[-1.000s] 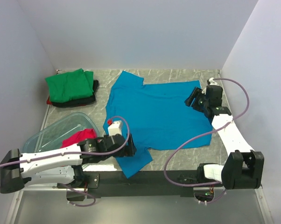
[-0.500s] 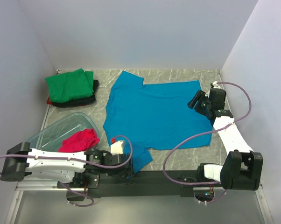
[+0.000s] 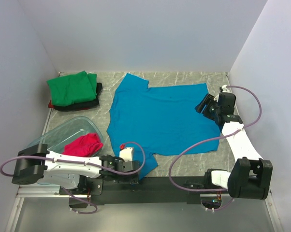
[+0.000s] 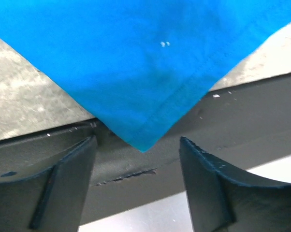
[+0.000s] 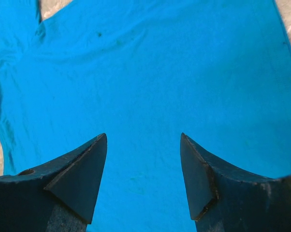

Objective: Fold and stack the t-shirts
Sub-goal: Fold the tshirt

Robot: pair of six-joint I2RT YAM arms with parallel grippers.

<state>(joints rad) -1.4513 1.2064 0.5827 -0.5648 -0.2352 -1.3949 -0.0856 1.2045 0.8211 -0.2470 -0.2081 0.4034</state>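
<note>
A bright blue t-shirt (image 3: pixel 160 116) lies spread flat in the middle of the table. My left gripper (image 3: pixel 138 170) sits low at the near edge, open. The shirt's near-left corner (image 4: pixel 140 96) points into the gap between its fingers (image 4: pixel 68 183), untouched. My right gripper (image 3: pixel 203 104) hovers open over the shirt's right side, with only blue cloth (image 5: pixel 145 72) between its fingers (image 5: pixel 82 169). A folded green t-shirt (image 3: pixel 70 88) rests on a black one (image 3: pixel 78 106) at the back left. The magenta-red t-shirt (image 3: pixel 82 144) lies crumpled in a bin.
The clear plastic bin (image 3: pixel 53 137) sits tilted at the near left, beside my left arm. Grey walls close in the left, back and right sides. The black base rail (image 4: pixel 136 169) runs along the table's near edge, just under the left gripper.
My left arm has dropped lower and swung back toward the near edge, ending at the blue shirt's near corner. The right gripper has shifted slightly right. The shirts have not moved.
</note>
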